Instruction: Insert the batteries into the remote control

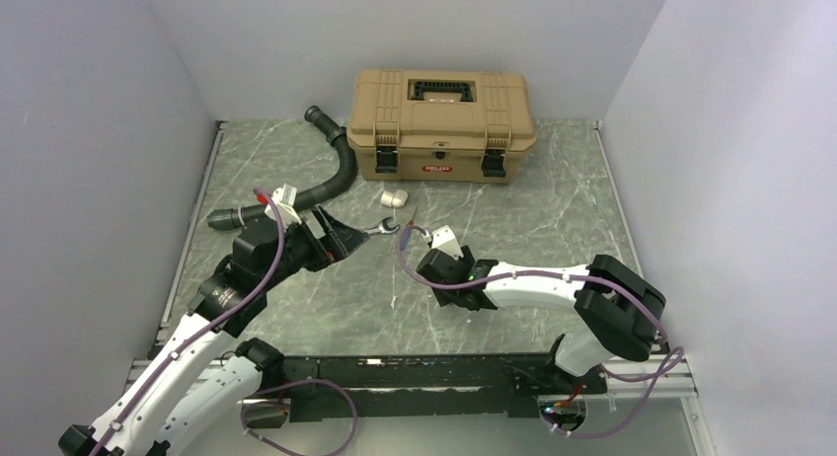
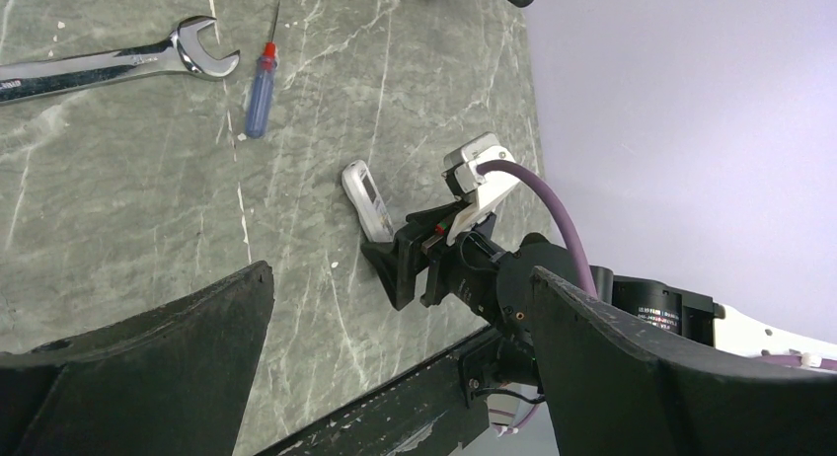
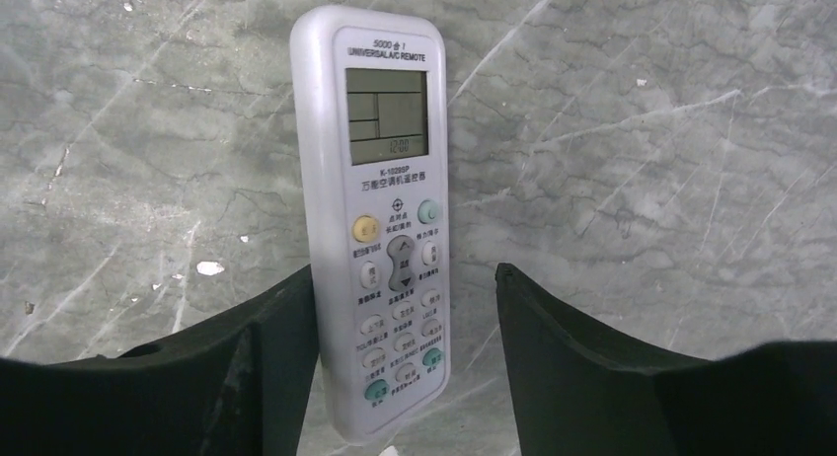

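We see the remote control (image 3: 380, 229) as a slim white handset lying flat and face up on the grey marbled table (image 3: 642, 130). It has a pale grey display window near its top end, with printed lettering above and below it. Under the window sit rows of small buttons: one yellow, a few teal, the rest white.

The lower end of the remote control lies between the black fingers of the right gripper (image 3: 405, 278), whose jaws are spread wider than the handset. One finger (image 3: 266, 357) sits right against the handset's long edge. We cannot tell whether it truly touches. The other finger (image 3: 592, 357) stands clear of it, with bare table showing in the gap. Nothing is pinched.

The left gripper (image 1: 347, 237) hangs above the table with its jaws spread wide and nothing between them. A wrench (image 2: 109, 66) and a small screwdriver (image 2: 259, 96) lie well apart from the remote control.
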Tool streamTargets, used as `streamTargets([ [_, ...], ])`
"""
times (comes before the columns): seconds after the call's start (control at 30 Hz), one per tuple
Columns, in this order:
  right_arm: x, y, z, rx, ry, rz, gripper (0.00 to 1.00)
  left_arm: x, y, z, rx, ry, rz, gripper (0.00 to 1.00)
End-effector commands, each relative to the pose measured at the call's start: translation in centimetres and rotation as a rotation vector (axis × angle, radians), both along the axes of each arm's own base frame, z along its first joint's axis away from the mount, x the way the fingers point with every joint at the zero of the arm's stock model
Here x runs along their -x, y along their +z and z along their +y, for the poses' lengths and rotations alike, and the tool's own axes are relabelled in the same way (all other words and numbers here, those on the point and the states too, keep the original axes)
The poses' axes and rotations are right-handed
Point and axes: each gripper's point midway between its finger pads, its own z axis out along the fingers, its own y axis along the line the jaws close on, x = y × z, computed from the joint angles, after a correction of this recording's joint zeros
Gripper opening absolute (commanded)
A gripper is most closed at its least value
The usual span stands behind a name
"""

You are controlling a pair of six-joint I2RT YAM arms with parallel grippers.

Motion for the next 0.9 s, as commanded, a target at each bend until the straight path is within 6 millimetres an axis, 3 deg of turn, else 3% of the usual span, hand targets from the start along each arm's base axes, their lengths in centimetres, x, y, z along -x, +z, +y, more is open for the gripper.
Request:
streamTargets([
  [0.0,-0.4,0.7,1.4,-0.047,0.001,-0.013,0.67,-0.2,1.1,0.3,0.015,0.018,-0.041,0.99],
  [0.3,-0.1,0.8,2.8,-0.103,0.033,0.011,0.77,0.0,0.7,0.9,0.001,0.039,-0.031,0.99],
  [0.53,0.2,0.9,3.8,-0.152,0.044,0.034,0.86,0.0,-1.6,1.9,-0.053,0.092,0.043,0.99],
  [0.63,0.0,1.9,4.2,-0.188,0.038,0.018,0.87,0.0,-2.5,2.6,-0.079,0.119,0.053,0.99],
  [0.87,-1.6,7.1,4.7,-0.251,0.008,-0.079,0.89,0.0,-3.9,4.5,-0.179,0.175,0.055,0.99],
])
